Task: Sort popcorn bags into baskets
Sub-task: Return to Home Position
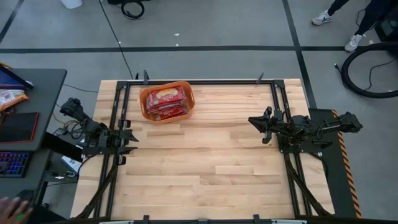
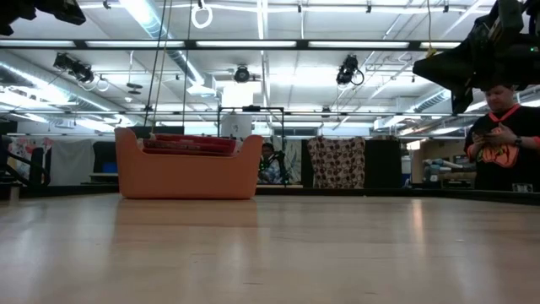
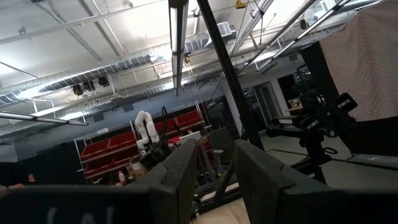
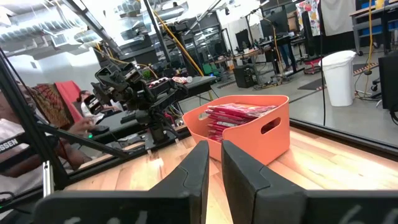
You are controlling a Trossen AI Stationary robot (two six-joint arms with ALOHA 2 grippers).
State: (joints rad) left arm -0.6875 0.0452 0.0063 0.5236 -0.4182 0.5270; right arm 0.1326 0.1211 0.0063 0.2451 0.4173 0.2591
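Observation:
The orange basket (image 1: 144,99) stands on its base on the table's far-left part, also in the low view (image 2: 186,173) and the right wrist view (image 4: 273,134). Several red popcorn bags (image 1: 166,101) lie stacked flat inside it, their top edges showing above the rim (image 2: 190,143) (image 4: 239,115). My left gripper (image 1: 132,132) hovers near the table's left edge, near side of the basket, its fingers a little apart (image 3: 216,168). My right gripper (image 1: 255,124) hangs above the table's right part, pointing toward the basket, fingers shut (image 4: 215,162). Neither gripper holds anything.
A black frame (image 1: 205,81) runs along the table's far edge and both sides. The wooden top (image 1: 205,162) in the middle and near part shows no objects. A desk with a keyboard (image 1: 12,163) stands left of the table. A person (image 2: 498,135) stands beyond the far right.

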